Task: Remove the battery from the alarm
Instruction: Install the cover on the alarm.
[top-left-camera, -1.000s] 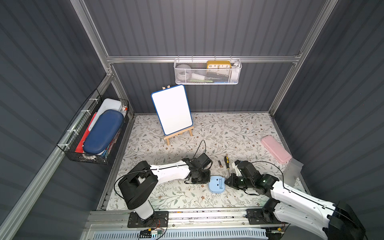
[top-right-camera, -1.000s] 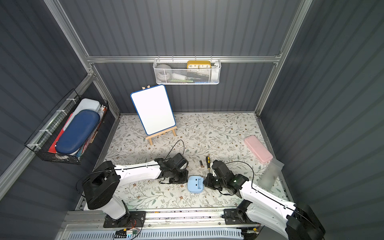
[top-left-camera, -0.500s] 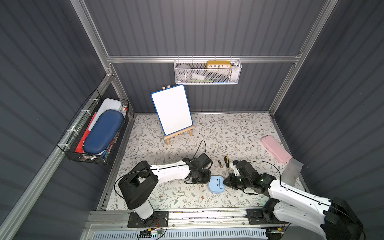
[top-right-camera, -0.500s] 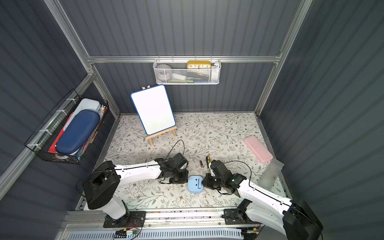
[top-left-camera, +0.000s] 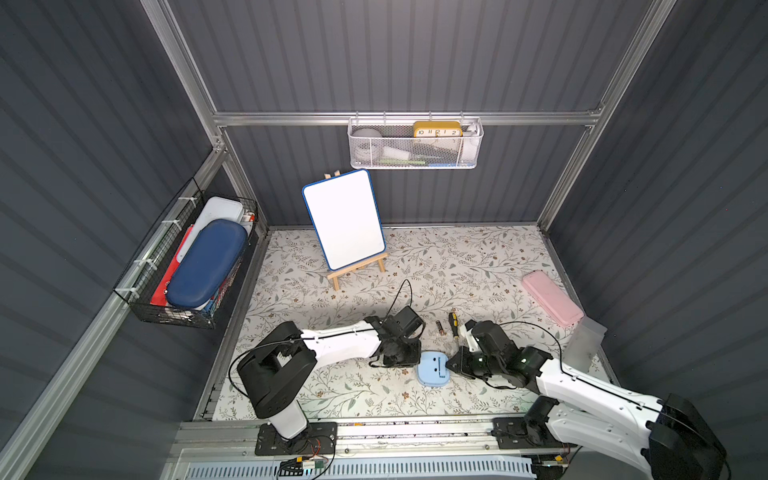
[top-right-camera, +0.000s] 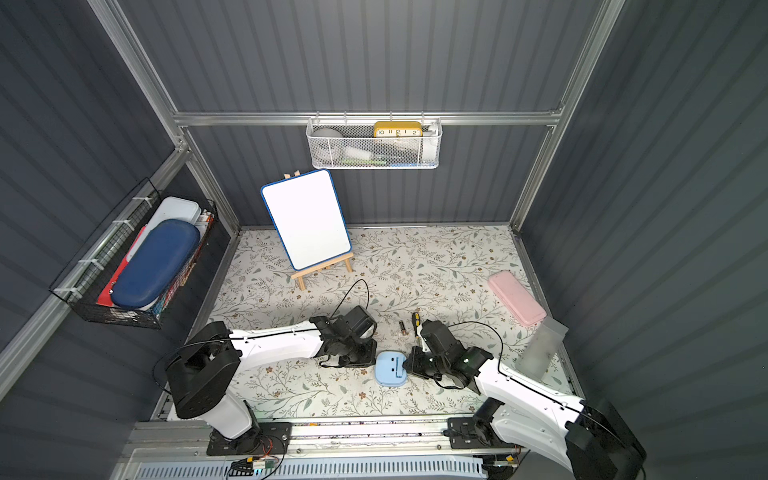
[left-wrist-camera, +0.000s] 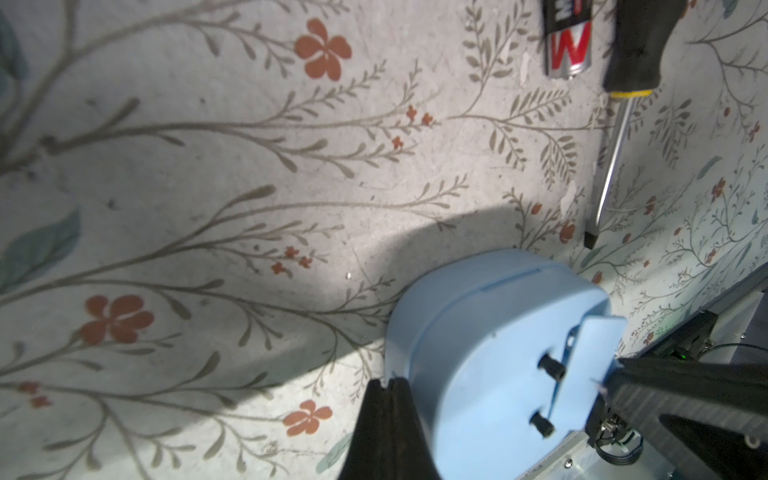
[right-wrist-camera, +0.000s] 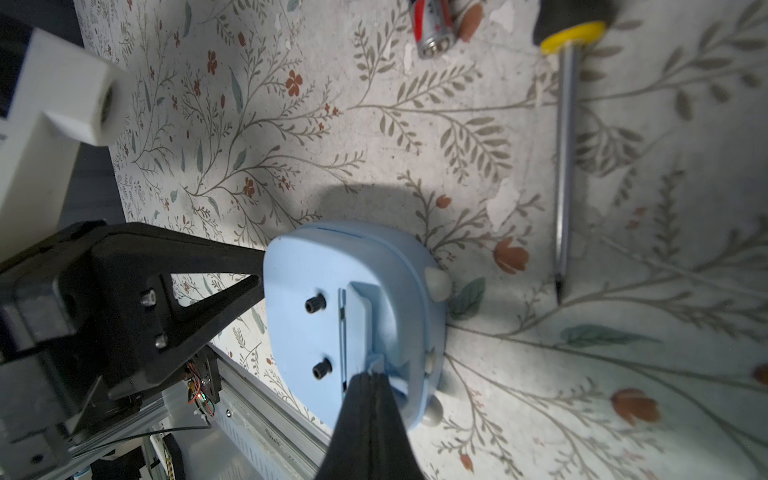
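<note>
Two tools are flanking the alarm (top-left-camera: 432, 368), which is lying face down on the floral surface (top-left-camera: 457, 266) near its front edge in both top views. The left tool (left-wrist-camera: 386, 384) is sitting at one side of the alarm with its jaws pressed fully together, gripping nothing. In the right wrist view its black fingers (right-wrist-camera: 232, 266) are touching the alarm's rim.

The right tool (right-wrist-camera: 372, 378) is reaching in from the opposite side, its jaws likewise pressed together with nothing showing between them. Its tip is resting on the alarm's back at the edge of the battery cover (right-wrist-camera: 358, 311). In the left wrist view that cover appears to be tilting up from the back.

The battery (top-left-camera: 439, 327) is lying on the surface outside the alarm, apart from both tools. It is lying beyond the alarm, on the side away from the robot's bases, just beside the screwdriver (top-left-camera: 454, 324) and roughly parallel with its black-and-yellow handle.

The alarm is showing a light-blue, rounded-square body. Two small black knobs (right-wrist-camera: 314, 305) are standing beside the cover, and pale stubby feet (right-wrist-camera: 436, 282) are sticking out along one edge. The battery is looking like a short dark cylinder, with red and silver markings near one end in the wrist views and a coppery end in the top views.
</note>
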